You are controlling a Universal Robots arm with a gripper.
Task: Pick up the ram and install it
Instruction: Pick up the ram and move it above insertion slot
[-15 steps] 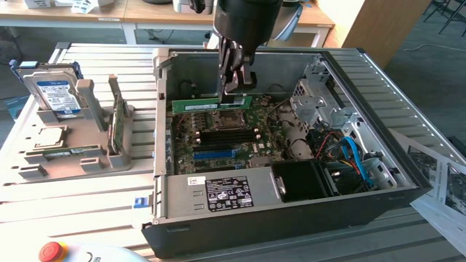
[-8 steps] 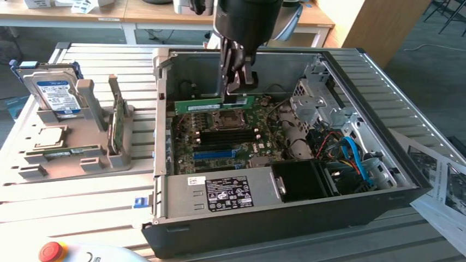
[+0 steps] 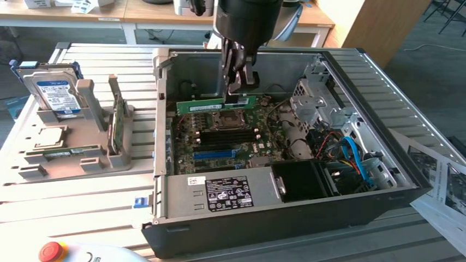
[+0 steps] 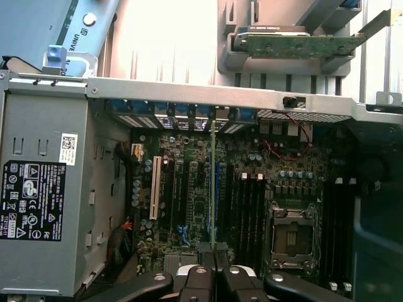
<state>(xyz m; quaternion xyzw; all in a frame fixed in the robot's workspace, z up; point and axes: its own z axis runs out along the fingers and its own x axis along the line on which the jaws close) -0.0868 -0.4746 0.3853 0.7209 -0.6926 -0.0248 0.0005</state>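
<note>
slatted bench [image 3: 87, 185] w/ open pc case [image 3: 291, 218], jaws clamped on ram [image 3: 200, 105] over mobo [image 3: 218, 147]

The tabletop [image 3: 87, 202] I work over is pale and slatted. An open black computer case [image 3: 291, 224] sits on it, filling the middle and the exterior view's right. A grey plastic holder [image 3: 43, 164] stands just beside the case, at the exterior view's left. Printed sheets [image 3: 446, 185] lie at the near right, by the case's corner. A red button [image 3: 52, 251] sits at the near left edge.
</note>
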